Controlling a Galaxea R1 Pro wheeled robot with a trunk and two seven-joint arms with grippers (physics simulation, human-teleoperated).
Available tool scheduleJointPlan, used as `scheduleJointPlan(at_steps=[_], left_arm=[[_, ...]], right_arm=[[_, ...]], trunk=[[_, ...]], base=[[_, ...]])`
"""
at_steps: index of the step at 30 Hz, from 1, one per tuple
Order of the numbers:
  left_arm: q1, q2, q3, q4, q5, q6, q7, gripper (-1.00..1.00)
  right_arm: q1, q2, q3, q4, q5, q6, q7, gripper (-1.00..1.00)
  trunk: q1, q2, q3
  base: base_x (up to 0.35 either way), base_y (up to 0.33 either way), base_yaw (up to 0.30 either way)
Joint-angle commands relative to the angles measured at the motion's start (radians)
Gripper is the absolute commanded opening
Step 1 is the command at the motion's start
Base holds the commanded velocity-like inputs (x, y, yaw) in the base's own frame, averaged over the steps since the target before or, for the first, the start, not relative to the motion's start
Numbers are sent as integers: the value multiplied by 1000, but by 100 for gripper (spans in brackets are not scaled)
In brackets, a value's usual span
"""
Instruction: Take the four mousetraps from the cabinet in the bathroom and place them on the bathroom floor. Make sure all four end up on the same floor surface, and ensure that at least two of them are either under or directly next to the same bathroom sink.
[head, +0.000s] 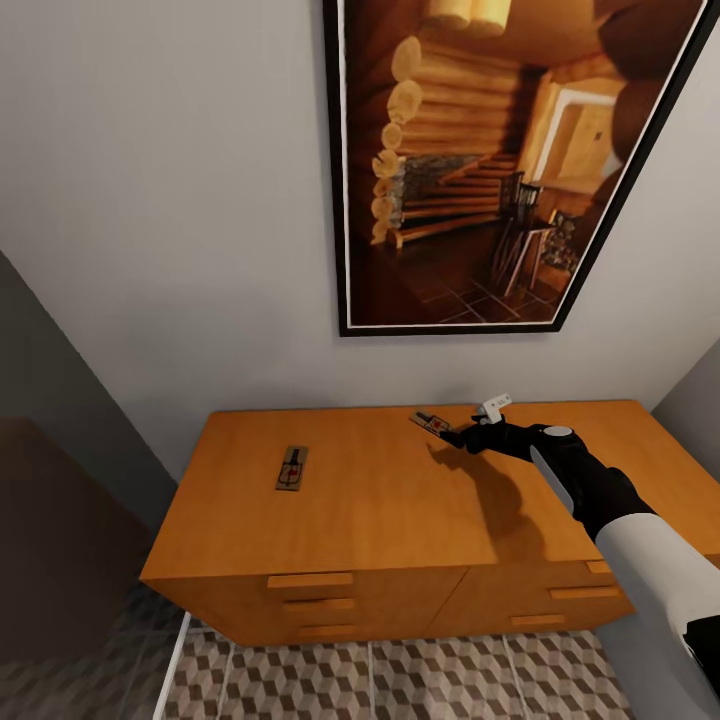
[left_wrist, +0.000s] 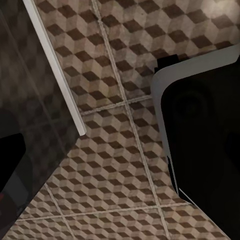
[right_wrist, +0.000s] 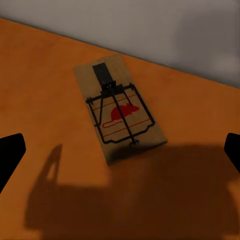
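1. An orange-brown wooden cabinet (head: 400, 500) is seen from the head view, set against a pale wall, with drawers and slim handles along its front.
2. Two mousetraps are seen on the cabinet's top. One mousetrap (head: 292, 468) lies flat toward the left side, about midway between the back and front edges.
3. The second mousetrap (head: 431, 423) lies near the back edge, right of the middle; in the right wrist view (right_wrist: 119, 112) its dark wire parts and a red mouse drawing are seen on the board.
4. The right gripper (head: 462, 437) is held just beside the second mousetrap, over the back part of the top. In the right wrist view its two dark fingertips (right_wrist: 10, 152) are spread wide to either side of the trap, and nothing is gripped.
5. The bathroom floor (head: 420, 680), tiled in a brown-and-beige cube pattern, is seen in front of the cabinet, and also in the left wrist view (left_wrist: 115, 150).
6. The state of the left gripper cannot be told from the pictures.
7. A framed picture (head: 490, 160) of a log interior hangs on the wall above the cabinet.
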Motion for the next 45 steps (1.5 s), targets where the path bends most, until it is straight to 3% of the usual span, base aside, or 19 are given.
scheduleJointPlan(at_steps=[1,45], left_arm=[[-1,-1,-8,3,8,-6,0,100],[-1,-2,-8,3,8,-6,0,100]], right_arm=[[-1,-1,4,-1,-11,8,-2,100],[-1,-1,4,-1,-10,8,-2,100]], trunk=[[1,-2,-2],[1,-2,-7]], base=[[0,0,0],[10,0,0]])
